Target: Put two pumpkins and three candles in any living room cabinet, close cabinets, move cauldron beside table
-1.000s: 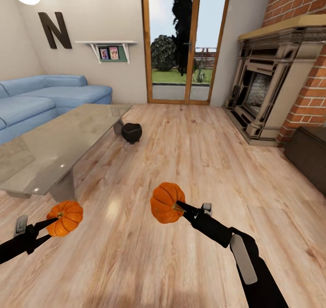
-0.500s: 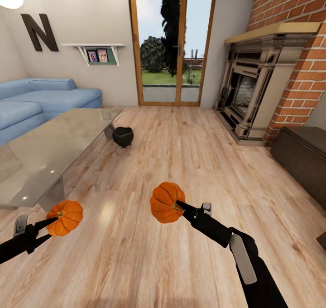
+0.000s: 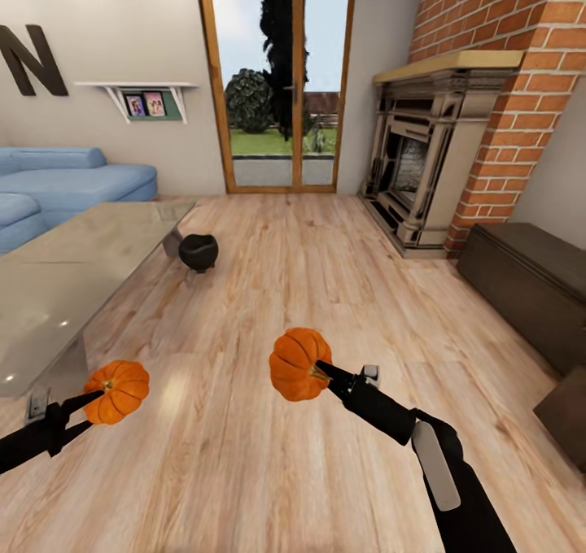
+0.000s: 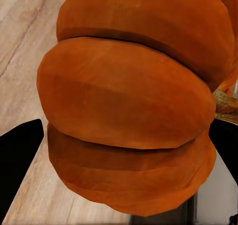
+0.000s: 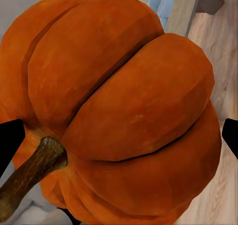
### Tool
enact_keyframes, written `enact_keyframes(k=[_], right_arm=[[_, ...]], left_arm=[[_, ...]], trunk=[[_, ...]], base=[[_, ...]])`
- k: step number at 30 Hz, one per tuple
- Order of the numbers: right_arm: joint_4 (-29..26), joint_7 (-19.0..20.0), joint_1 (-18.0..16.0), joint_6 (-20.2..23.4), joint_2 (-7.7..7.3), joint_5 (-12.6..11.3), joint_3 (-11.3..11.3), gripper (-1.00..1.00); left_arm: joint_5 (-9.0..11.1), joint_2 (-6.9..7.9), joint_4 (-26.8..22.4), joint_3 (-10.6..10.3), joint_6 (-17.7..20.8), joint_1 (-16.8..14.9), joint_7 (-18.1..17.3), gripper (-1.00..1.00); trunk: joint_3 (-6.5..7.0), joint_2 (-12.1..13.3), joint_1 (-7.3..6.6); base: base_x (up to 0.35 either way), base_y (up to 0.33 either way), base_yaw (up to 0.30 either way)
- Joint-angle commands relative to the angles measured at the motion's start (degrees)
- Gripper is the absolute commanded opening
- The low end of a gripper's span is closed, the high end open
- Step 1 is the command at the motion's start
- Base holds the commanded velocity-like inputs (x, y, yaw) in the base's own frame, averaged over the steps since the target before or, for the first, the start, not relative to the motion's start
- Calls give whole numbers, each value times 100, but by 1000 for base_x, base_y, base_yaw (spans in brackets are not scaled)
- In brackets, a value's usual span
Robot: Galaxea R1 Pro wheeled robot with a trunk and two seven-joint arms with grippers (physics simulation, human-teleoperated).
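- Your left gripper (image 3: 91,397) sits low at the left of the head view, its black fingers (image 3: 77,402) clenched on a ribbed, bright-orange pumpkin (image 3: 117,390) held above the light wood plank floor (image 3: 325,293).
- In the left wrist view that same orange pumpkin (image 4: 131,101) bulges between two dark fingers (image 4: 17,155), one at each side of it.
- Your right gripper (image 3: 324,372) reaches forward near the middle of the head view, fingers gripping a second ribbed orange pumpkin (image 3: 299,363) at its stem end, also clear of the floor.
- The right wrist view shows this second pumpkin (image 5: 124,111) up close with its brown woody stem (image 5: 29,175); the black fingers (image 5: 10,138) show at both edges.
- The black round-bellied cauldron (image 3: 198,252) stands on the floor just beside the far corner of the long low table with the thin grey top (image 3: 73,268); you cannot tell whether it touches the leg.
- That grey surface runs along your left, with the blue sofa (image 3: 73,183) behind it.
- The long, low dark-brown wood cabinet (image 3: 529,280) stands against the wall on your right, next to the brick fireplace (image 3: 423,171); a drawer stands pulled out from its front.
- Straight ahead is the wood-framed glass door (image 3: 273,89), with a white wall shelf (image 3: 138,97) and a big dark letter N (image 3: 28,57) to its left.
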Motion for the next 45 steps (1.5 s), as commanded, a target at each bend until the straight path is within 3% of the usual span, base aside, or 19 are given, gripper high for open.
enact_keyframes(k=[1, 45], right_arm=[[3, -4, 0, 5, 1, -10, -1, -100], [202, -4, 0, -167, 14, -10, -11, -100]], left_arm=[[27, 0, -1, 3, 15, -1, -5, -100], [60, -9, 17, 20, 15, 16, -10, -100]], trunk=[[4, 0, 0], [181, 0, 0]], base=[[14, 0, -255], [-157, 74, -255]])
